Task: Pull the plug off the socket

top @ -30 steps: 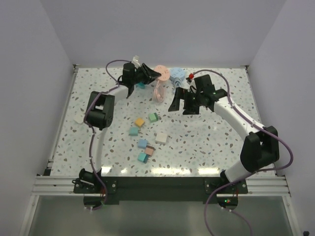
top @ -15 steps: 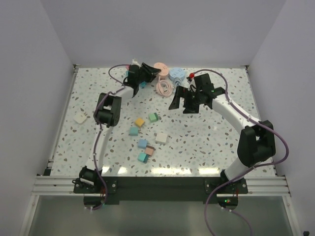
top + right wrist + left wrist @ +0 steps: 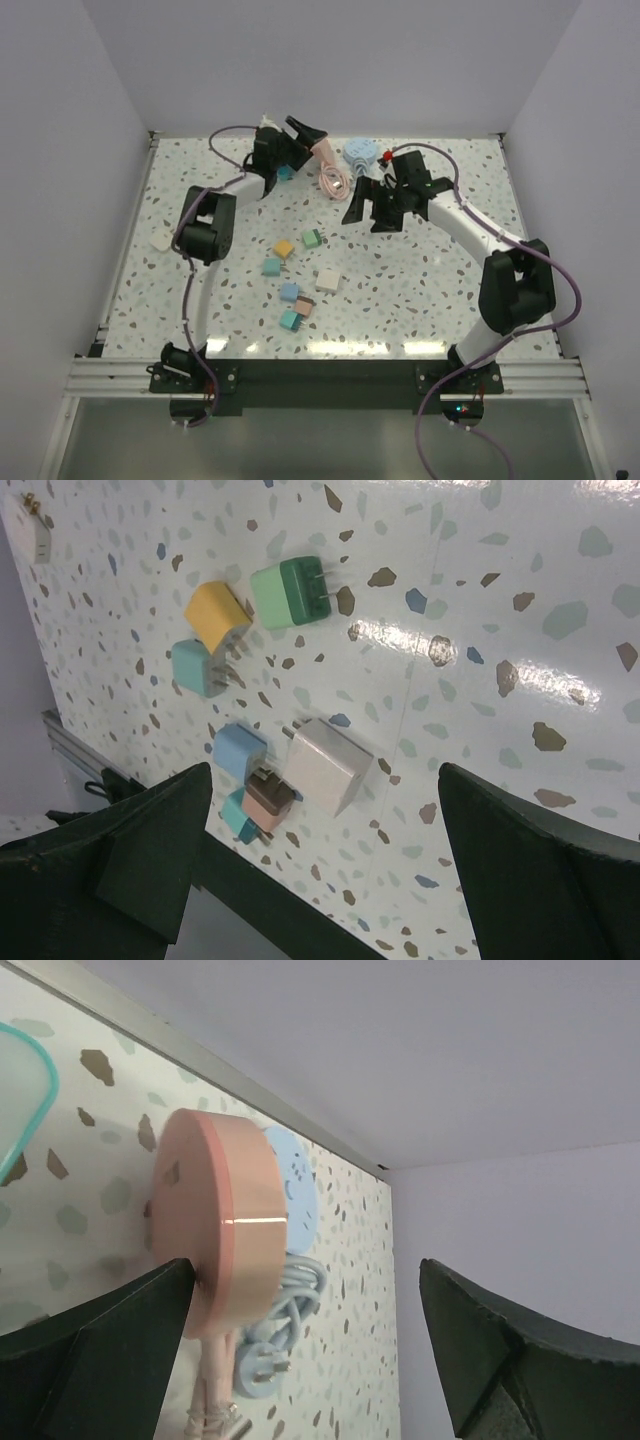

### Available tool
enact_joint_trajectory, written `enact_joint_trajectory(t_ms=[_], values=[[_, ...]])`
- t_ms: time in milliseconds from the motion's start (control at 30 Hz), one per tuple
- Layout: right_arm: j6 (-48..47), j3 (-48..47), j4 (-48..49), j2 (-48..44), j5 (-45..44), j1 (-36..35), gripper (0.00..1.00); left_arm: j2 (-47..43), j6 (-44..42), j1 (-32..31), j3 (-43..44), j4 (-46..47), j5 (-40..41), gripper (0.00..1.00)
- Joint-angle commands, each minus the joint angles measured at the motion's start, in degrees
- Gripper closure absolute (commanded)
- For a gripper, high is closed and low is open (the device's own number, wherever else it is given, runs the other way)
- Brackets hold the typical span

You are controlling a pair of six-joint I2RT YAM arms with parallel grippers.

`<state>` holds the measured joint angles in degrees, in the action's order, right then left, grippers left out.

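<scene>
Left wrist shows pink socket (image 3: 215,1220) edge-on; right wrist, white plug (image 3: 325,765).

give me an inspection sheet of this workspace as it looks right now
surface: white speckled tabletop, glossy
job's things: pink round plastic socket near the back edge, beside one finger of the left claw; whether a plug sits in it cannot be told
clutter: blue round socket with coiled blue cable; yellow plug adapter, green plug adapter, white plug adapter, more beside them
grippers: left claw open, holding nothing; right claw open, empty
cables: coiled pink cable; purple arm cables
surroundings: plain pale walls on three sides
</scene>
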<state>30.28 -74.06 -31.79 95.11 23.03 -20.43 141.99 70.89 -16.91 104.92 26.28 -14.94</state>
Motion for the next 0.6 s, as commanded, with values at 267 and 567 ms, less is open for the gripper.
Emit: enact_joint_trajectory(t_ms=[267,567], values=[[-0.14,-3.19,1.64,2.62,1.23,0.39,0.01,-22.72,-28.24,4.42,-2.10,-20.71,0.42,0.00],[-0.66,-5.21,1.21,5.17,2.46,0.39,0.01,-27.56,-29.14,9.17,-16.24,-27.42,1.40,0.02]])
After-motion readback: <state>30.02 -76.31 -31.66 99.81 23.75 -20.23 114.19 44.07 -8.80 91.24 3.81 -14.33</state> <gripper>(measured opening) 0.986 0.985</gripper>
